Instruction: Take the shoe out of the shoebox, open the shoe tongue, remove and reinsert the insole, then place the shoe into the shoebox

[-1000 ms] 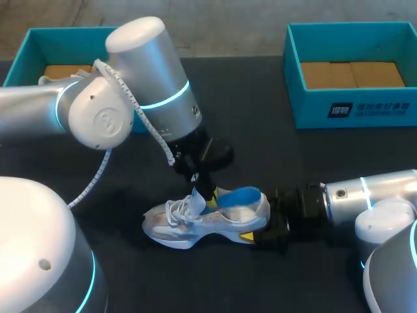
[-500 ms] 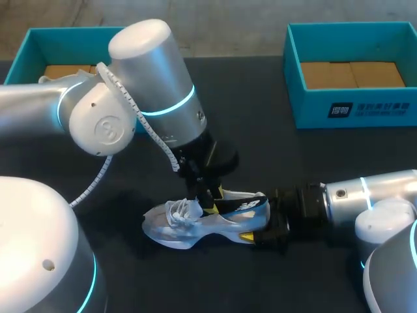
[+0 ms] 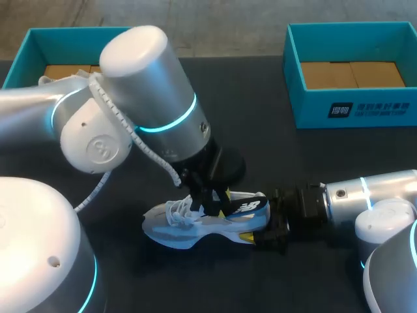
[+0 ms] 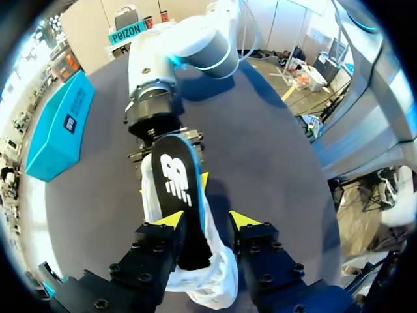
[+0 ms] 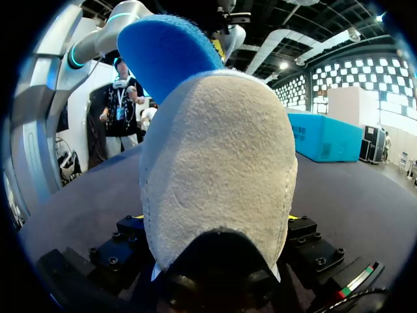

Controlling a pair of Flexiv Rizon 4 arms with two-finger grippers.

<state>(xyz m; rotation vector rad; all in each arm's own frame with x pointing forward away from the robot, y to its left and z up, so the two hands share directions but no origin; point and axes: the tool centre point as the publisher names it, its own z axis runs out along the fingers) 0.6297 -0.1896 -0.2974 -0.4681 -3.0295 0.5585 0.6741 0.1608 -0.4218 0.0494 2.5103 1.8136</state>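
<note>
Higher now, left hand point(image 4: 207, 222) pinches the black-bottomed blue insole point(image 4: 174, 179) inward; right hand point(image 3: 262, 227) clamps the white shoe point(image 3: 174, 229) steady.

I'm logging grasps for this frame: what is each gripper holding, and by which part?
The right gripper clamps the sneaker by its heel. The insole reaches the left gripper, but a hold there cannot be told.

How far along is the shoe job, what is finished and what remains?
Done: the shoe is out, lying on the table. In hand: the right gripper holds its heel while the left gripper grips the insole, which sticks partly out of the shoe; removing or reinserting, I cannot tell. Left: seat the insole, then put the shoe into a shoebox.
</note>
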